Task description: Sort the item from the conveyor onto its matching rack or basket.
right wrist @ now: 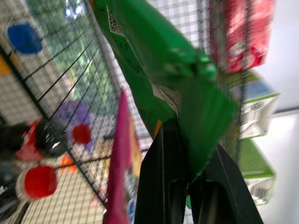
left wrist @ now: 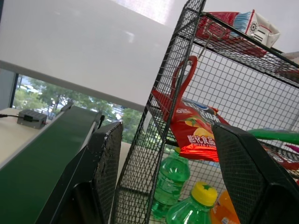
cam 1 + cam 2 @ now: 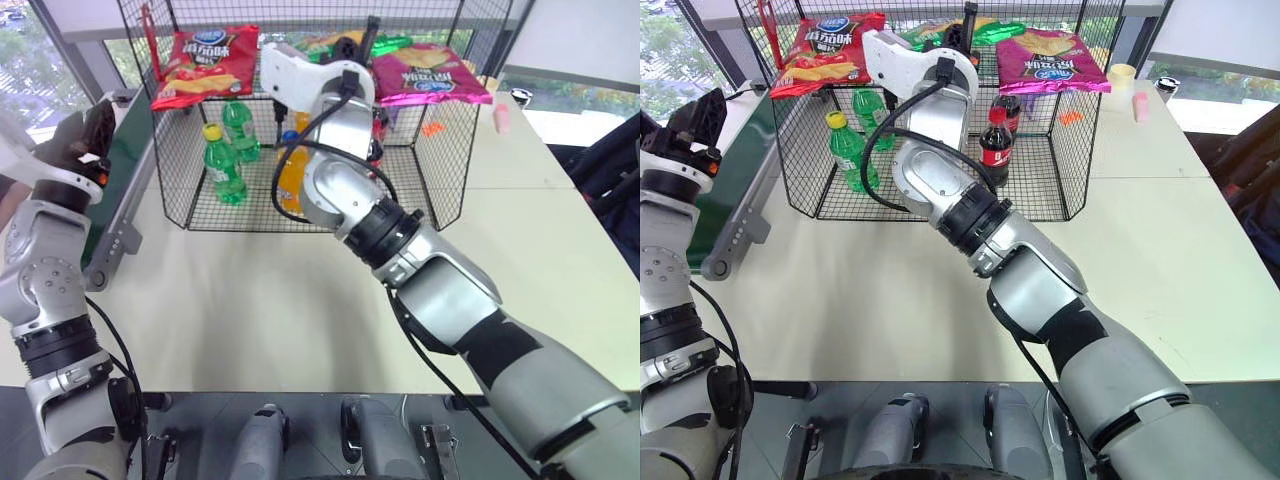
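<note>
Pale tabletop, white wall, daylit windows onto green trees.

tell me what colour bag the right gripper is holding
Green; the bag shows best in the right wrist view, pinched in the right gripper.

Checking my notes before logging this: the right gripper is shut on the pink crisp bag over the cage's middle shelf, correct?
Not quite: the right gripper is shut on the green crisp bag, as the right wrist view shows. The pink bag lies on the middle shelf.

red crisp bag, pink crisp bag, green bottles, cola bottle
</note>
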You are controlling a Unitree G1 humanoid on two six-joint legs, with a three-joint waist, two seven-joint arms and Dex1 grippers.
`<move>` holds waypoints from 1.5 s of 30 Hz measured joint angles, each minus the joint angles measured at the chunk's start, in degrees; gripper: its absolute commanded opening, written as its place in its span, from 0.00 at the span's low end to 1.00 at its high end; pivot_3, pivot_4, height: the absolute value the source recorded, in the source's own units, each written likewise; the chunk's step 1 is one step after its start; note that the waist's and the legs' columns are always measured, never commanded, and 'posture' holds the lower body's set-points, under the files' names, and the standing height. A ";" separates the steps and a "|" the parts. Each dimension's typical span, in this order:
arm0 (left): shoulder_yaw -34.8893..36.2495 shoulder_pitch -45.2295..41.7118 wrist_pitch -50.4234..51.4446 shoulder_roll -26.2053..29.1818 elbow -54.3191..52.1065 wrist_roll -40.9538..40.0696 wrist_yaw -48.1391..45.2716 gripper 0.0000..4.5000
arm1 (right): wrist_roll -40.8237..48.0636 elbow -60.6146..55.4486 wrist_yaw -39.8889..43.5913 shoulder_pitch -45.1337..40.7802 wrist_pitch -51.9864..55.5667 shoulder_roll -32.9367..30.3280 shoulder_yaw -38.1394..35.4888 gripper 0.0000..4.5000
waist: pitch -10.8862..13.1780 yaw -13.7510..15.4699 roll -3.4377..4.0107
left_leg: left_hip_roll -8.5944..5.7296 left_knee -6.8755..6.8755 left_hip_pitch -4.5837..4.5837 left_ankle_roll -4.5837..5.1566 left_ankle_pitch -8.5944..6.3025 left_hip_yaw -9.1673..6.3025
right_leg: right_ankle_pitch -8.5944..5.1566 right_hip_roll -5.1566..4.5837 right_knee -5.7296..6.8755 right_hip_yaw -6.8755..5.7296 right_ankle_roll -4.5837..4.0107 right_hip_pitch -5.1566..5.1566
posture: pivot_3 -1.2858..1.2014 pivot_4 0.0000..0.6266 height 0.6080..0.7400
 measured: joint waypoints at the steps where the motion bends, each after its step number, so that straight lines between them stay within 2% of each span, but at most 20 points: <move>1: -0.07 -0.30 0.00 -0.01 0.18 0.10 0.01 0.70 | 0.65 1.32 -0.75 -0.39 0.33 0.41 -0.47 0.00 | 0.00 0.02 0.00 | 0.00 0.00 0.00 0.00 0.00 -0.01 | 0.00 0.00 0.00 0.00 0.00 0.00 | 0.52 0.24 1.00; 6: -1.20 -2.03 0.00 -0.29 0.75 0.78 0.06 0.70 | 3.69 6.65 -4.30 -2.04 0.95 2.45 -2.41 0.00 | 0.00 0.00 0.00 | -0.01 0.00 -0.01 0.00 0.00 -0.02 | 0.00 0.00 0.00 -0.01 0.01 0.00 | 0.52 0.24 1.00; 11: -1.84 -2.98 0.09 -0.54 0.83 1.06 0.05 0.70 | 10.33 13.70 -12.24 -8.29 1.17 6.35 -9.09 0.00 | 0.00 -0.54 0.01 | 0.00 -0.06 -0.02 0.00 0.00 -0.03 | 0.01 0.01 0.01 0.00 0.01 -0.03 | 0.52 0.24 1.00; 14: -2.05 -2.98 0.09 -0.60 0.83 1.12 0.05 0.70 | 13.05 15.06 -15.56 -10.63 0.22 8.39 -10.40 0.23 | 0.00 -1.14 0.00 | 0.00 -0.09 -0.02 0.00 0.00 -0.06 | 0.01 0.01 0.00 -0.02 0.01 -0.03 | 0.52 0.24 1.00; 21: -1.98 -2.86 0.08 -0.87 0.26 1.12 0.33 0.70 | 16.98 16.10 -17.65 -10.70 -3.50 9.62 -10.14 1.00 | -0.01 -1.33 -0.01 | 0.00 -0.08 -0.02 0.01 0.00 -0.05 | 0.02 0.01 0.01 -0.01 0.04 -0.03 | 0.52 0.24 1.00; 26: -1.80 -2.34 0.02 -1.14 -0.30 1.12 1.22 0.70 | 19.43 16.01 -16.65 -10.57 -6.93 9.29 -9.68 1.00 | -0.01 -1.32 -0.02 | 0.00 -0.07 -0.02 0.01 0.00 -0.05 | 0.03 0.01 0.01 -0.01 0.05 -0.02 | 0.52 0.24 1.00; 31: -1.80 -2.19 -0.21 -1.58 -0.76 1.16 1.35 0.70 | 22.89 13.58 -8.21 -10.10 -11.15 8.05 -8.77 1.00 | -0.01 -1.34 -0.02 | 0.00 -0.05 -0.02 0.01 0.00 -0.05 | 0.04 0.03 0.02 -0.01 0.07 -0.02 | 0.52 0.24 1.00; 40: -1.81 -2.21 -2.08 -1.90 -0.73 1.30 1.37 0.70 | 32.93 10.77 7.39 -9.90 -15.68 2.23 -12.46 1.00 | -0.02 -1.26 -0.03 | -0.01 0.05 -0.02 0.01 0.00 -0.05 | 0.08 0.03 0.02 -0.01 0.14 0.04 | 0.52 0.24 1.00; 45: -2.23 -1.61 -2.09 -1.98 -1.14 1.90 1.17 0.70 | 38.62 -2.72 19.46 -2.10 -14.52 -3.04 -12.85 1.00 | -0.03 -1.23 -0.04 | -0.01 0.09 -0.03 0.01 0.00 -0.05 | 0.09 0.03 0.03 -0.01 0.16 0.07 | 0.52 0.24 1.00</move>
